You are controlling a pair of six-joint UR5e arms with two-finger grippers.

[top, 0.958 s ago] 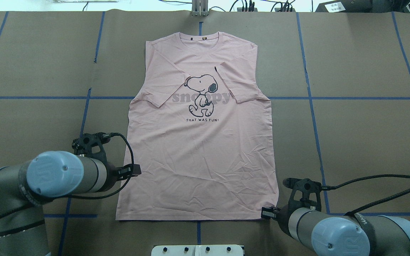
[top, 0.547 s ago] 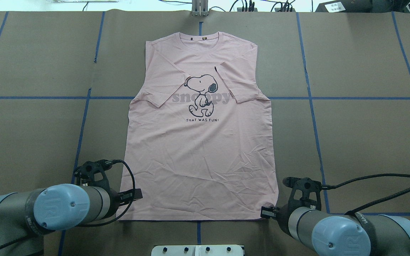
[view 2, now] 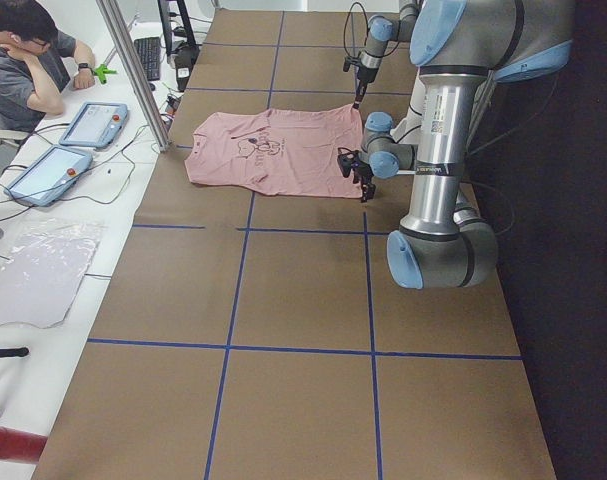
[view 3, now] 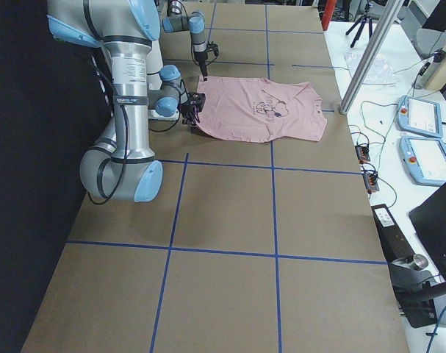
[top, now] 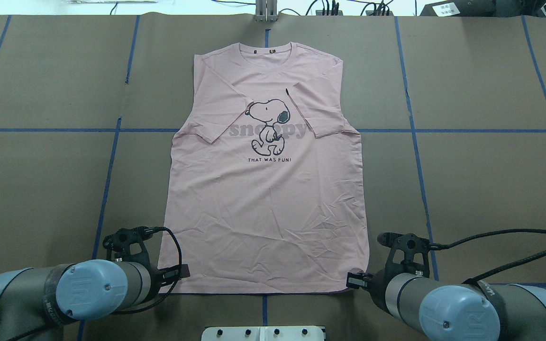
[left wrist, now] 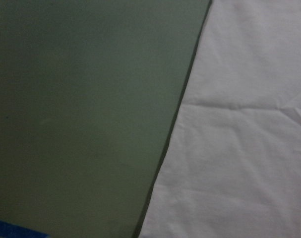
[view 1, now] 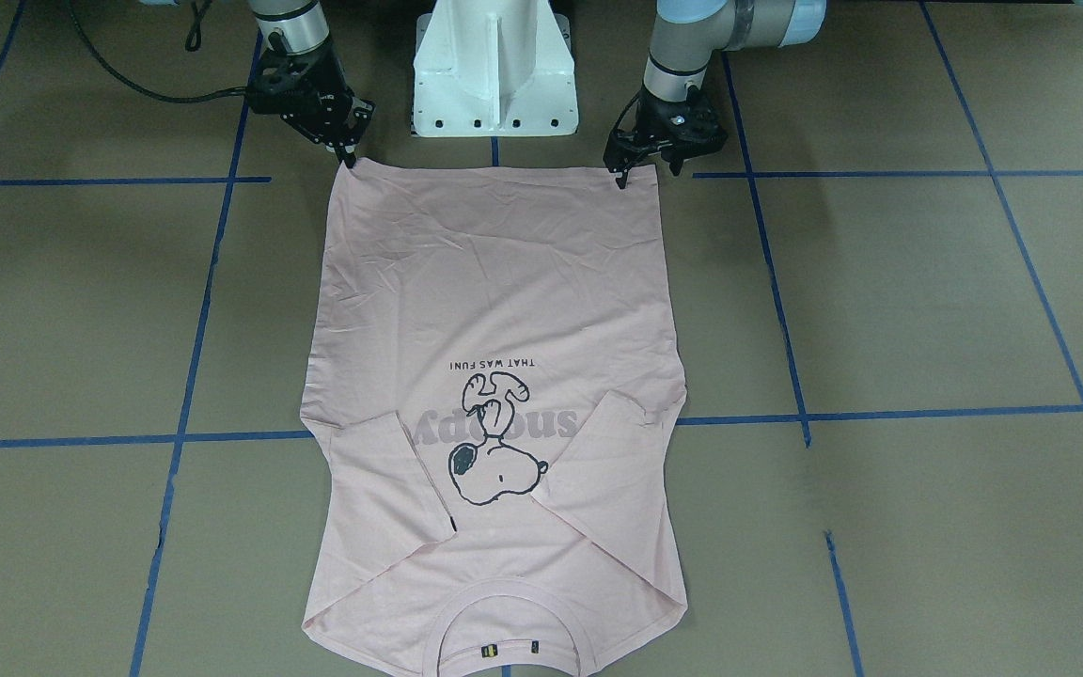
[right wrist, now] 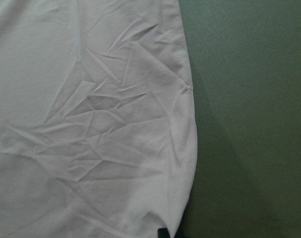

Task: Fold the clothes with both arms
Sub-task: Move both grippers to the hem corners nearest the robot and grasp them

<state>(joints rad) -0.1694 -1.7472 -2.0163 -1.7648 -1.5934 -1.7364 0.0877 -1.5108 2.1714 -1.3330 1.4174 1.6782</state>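
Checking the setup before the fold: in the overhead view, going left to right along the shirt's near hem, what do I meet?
left hand → pink T-shirt → right hand

light: even, overhead | shadows: faint | wrist views: dim, soft | fixed views: sharp

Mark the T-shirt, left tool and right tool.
T-shirt (top: pixel 268 213): overhead view, plain front below the print.
left tool (view 1: pixel 647 175): front-facing view, between fingertips.
right tool (view 1: pixel 348 155): front-facing view, between fingertips.
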